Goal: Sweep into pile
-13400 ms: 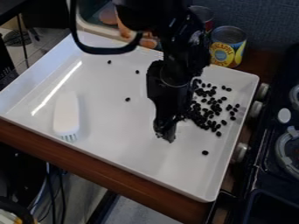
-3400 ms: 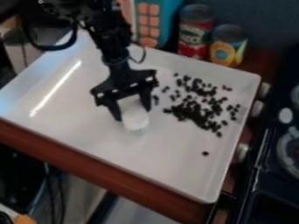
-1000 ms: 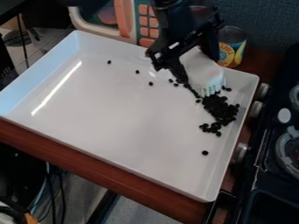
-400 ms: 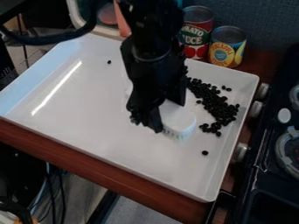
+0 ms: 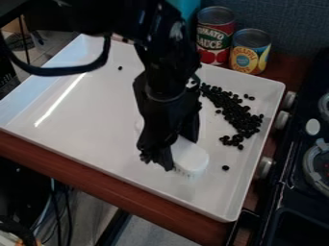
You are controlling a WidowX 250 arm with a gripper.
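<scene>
The black gripper [image 5: 172, 156] hangs over the middle of the white tray [image 5: 96, 125], shut on a white brush [image 5: 191, 156]. The brush's rounded head sticks out at the gripper's lower right, bristles toward the tray's front edge; part of it is hidden behind the gripper. To the right of the gripper, black beans [image 5: 237, 115] lie in a slanting band along the tray's right side, apart from the brush. A lone bean [image 5: 225, 168] is to the right of the brush head, and another [image 5: 120, 68] lies near the tray's back left.
Behind the tray stand a tomato sauce can [image 5: 215, 36] and a yellow pineapple can [image 5: 250, 52]. A black stove [image 5: 302, 192] with knobs adjoins the tray's right side. The tray's raised walls border the sweeping area, and a wooden edge [image 5: 116, 185] runs along the front.
From the beans at the back right, the gripper and brush have come toward the front left, lately moving a little further forward. The beans, earlier spread out, now form a narrower band.
</scene>
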